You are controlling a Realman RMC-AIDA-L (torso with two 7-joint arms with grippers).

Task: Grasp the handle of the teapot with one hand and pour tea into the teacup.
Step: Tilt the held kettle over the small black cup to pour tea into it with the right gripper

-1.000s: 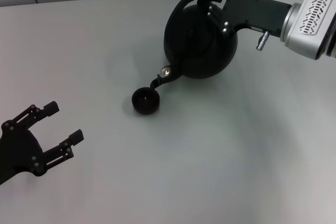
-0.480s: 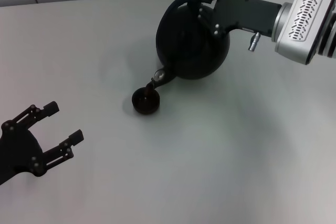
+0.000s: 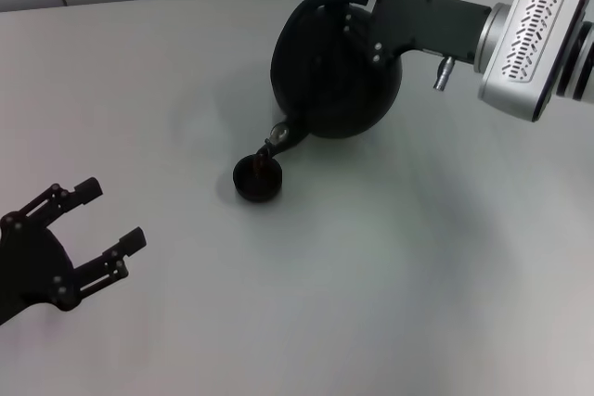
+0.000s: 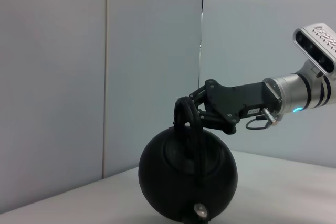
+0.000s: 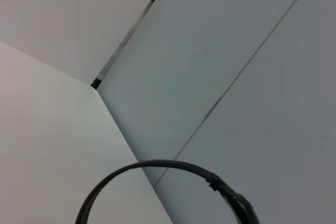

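Observation:
The round matte-black teapot [image 3: 334, 71] hangs tilted above the table, its spout [image 3: 278, 139] pointing down over the small black teacup [image 3: 257, 178]. My right gripper [image 3: 357, 2] is shut on the arched black handle [image 3: 320, 2] at the pot's top. The left wrist view shows the teapot [image 4: 186, 179], its handle [image 4: 185, 116] and the right gripper [image 4: 202, 111] clamped on it. The handle's arc [image 5: 157, 169] shows in the right wrist view. My left gripper [image 3: 97, 220] is open and empty at the near left, far from the cup.
The grey table [image 3: 390, 275] carries only the cup. A wall with vertical seams [image 4: 202, 35] stands behind the table's far edge.
My right gripper has carried the teapot slightly left and tilted it further, bringing the spout down over the teacup. The left arm has not moved.

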